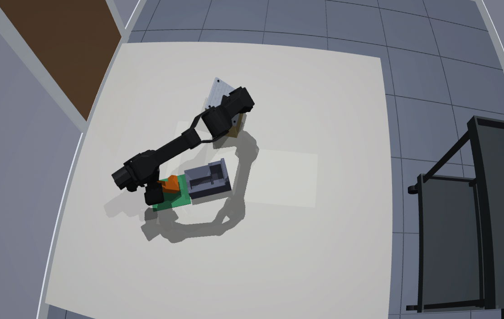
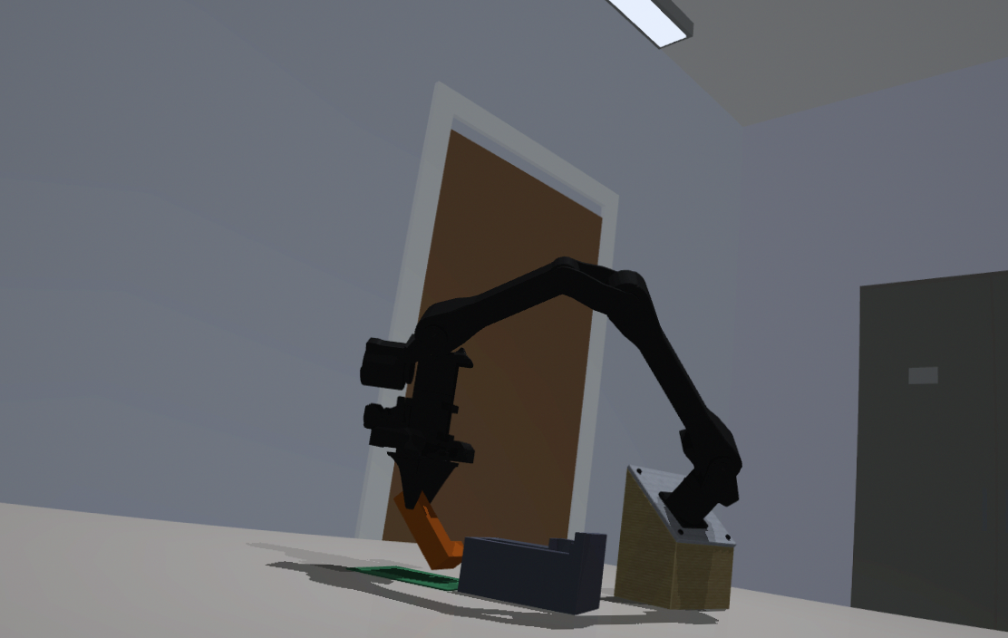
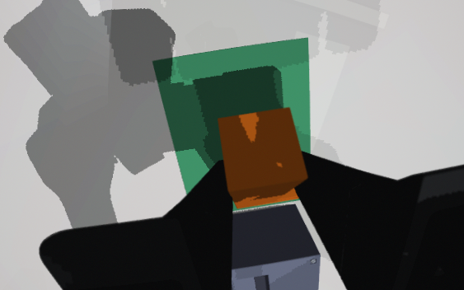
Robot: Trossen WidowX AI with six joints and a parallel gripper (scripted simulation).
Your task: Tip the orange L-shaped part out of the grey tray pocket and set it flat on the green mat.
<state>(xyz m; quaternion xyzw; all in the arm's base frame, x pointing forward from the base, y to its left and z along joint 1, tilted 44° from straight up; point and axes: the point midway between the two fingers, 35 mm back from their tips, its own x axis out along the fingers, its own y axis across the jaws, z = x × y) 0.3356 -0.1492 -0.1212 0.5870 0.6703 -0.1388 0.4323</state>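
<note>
The orange part [image 1: 171, 184] [image 2: 430, 532] [image 3: 263, 150] hangs steeply tilted over the green mat, its L-shaped end low and toward the tray. In the exterior view that low end is a little above the mat. My gripper [image 2: 417, 500] [image 3: 256, 162] is shut on the part's raised end; in the top view the arm hides the fingertips. The green mat [image 1: 184, 198] [image 2: 381, 568] [image 3: 297, 82] lies flat, partly in shadow. The grey tray [image 1: 210, 191] [image 2: 519, 575] [image 3: 275, 236] stands beside it with its pocket empty.
The arm's wedge-shaped base mount [image 1: 217, 93] [image 2: 645, 555] stands on the table [image 1: 305, 253] behind the tray. A dark cart [image 1: 450, 237] stands off the table at the right. The tray's near wall rises close to the part's low end.
</note>
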